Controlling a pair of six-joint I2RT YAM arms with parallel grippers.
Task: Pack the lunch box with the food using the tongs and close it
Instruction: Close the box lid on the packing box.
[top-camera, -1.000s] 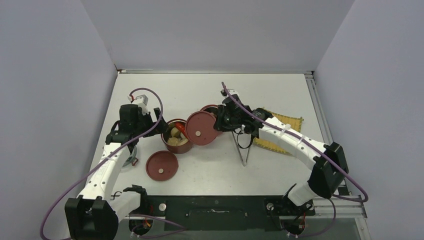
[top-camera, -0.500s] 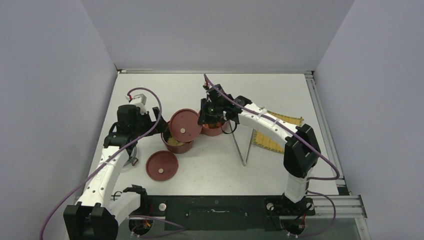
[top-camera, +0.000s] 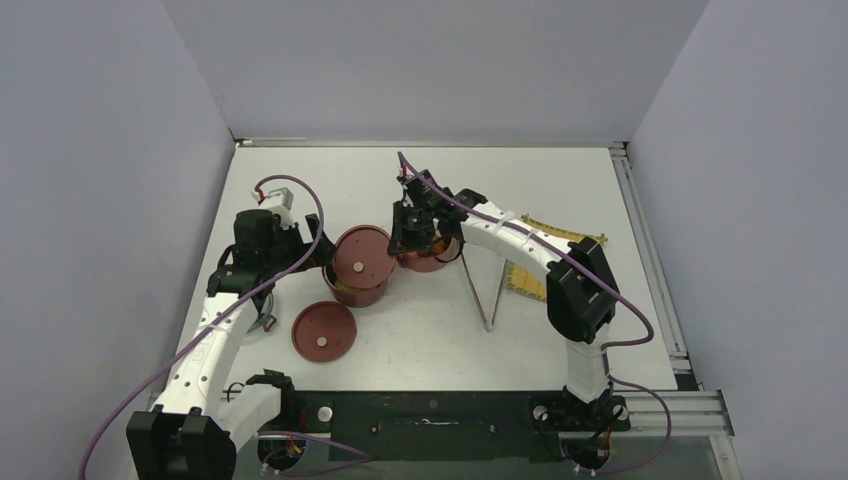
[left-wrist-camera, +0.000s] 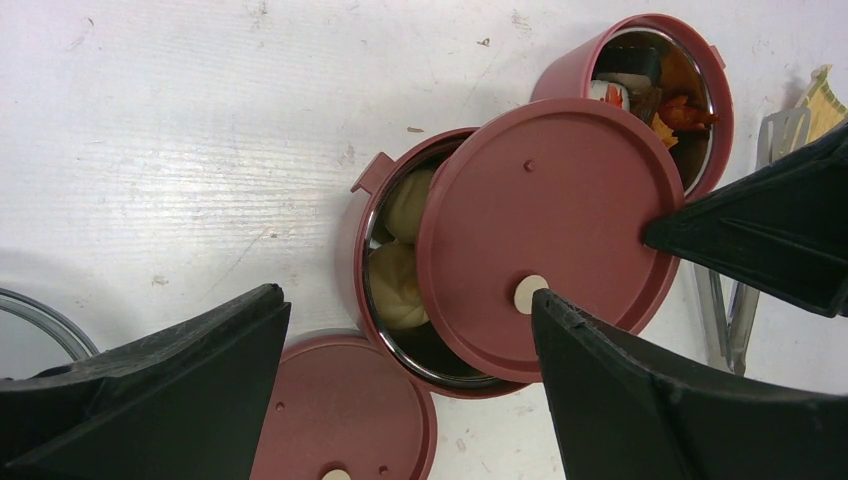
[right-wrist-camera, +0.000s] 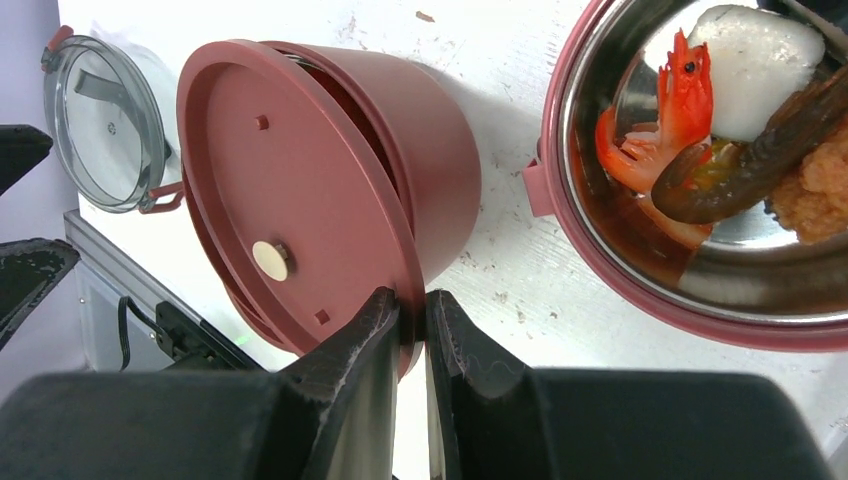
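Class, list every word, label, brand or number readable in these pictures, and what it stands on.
None can be read in any view. The round dark-red lid shows only a cream disc and small studs; the dark-red steel-lined bowl, silver metal tongs and yellow woven mat show no writing.

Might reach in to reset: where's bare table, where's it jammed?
Bare: far strip between the back wall and the left bowl and right bowl; near patch between the loose lid and the tongs. Jammed: around both bowls, where the right end effector pinches the held lid and the left end effector hangs open alongside.
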